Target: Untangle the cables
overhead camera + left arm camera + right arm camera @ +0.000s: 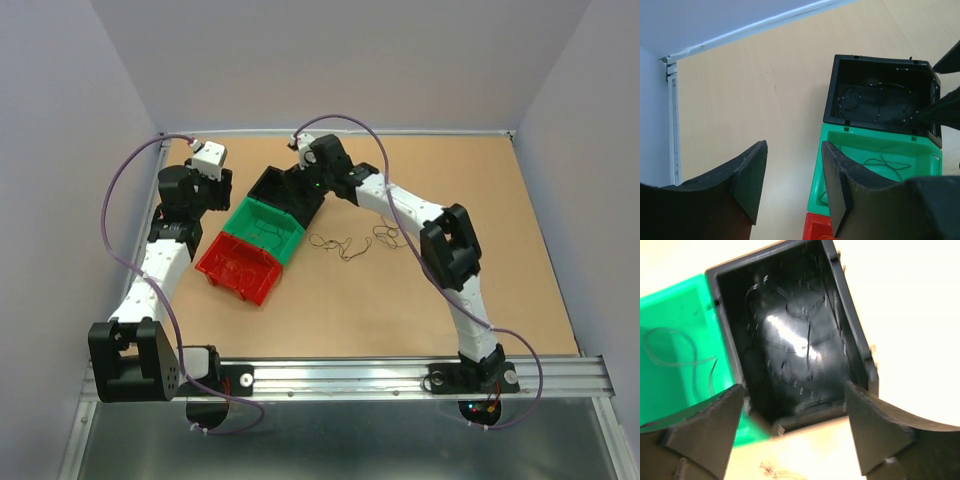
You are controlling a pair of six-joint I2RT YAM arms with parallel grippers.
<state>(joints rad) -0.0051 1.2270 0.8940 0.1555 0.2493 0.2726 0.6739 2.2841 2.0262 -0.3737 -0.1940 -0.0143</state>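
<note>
Right pincer (794, 389) wide over black bin (732, 340), left pincer (794, 147) parted, empty, cables (345, 245) sprawled left-right on table (350, 310)

No text, label, brand or number reads in any view. The black bin (840, 335) shows pale flecks across its floor in the right wrist view; these are possibly moulded marks or only glare, too blurred to make out. The green bin (262, 228) and red bin (240, 268) show plain faces from above.
</note>
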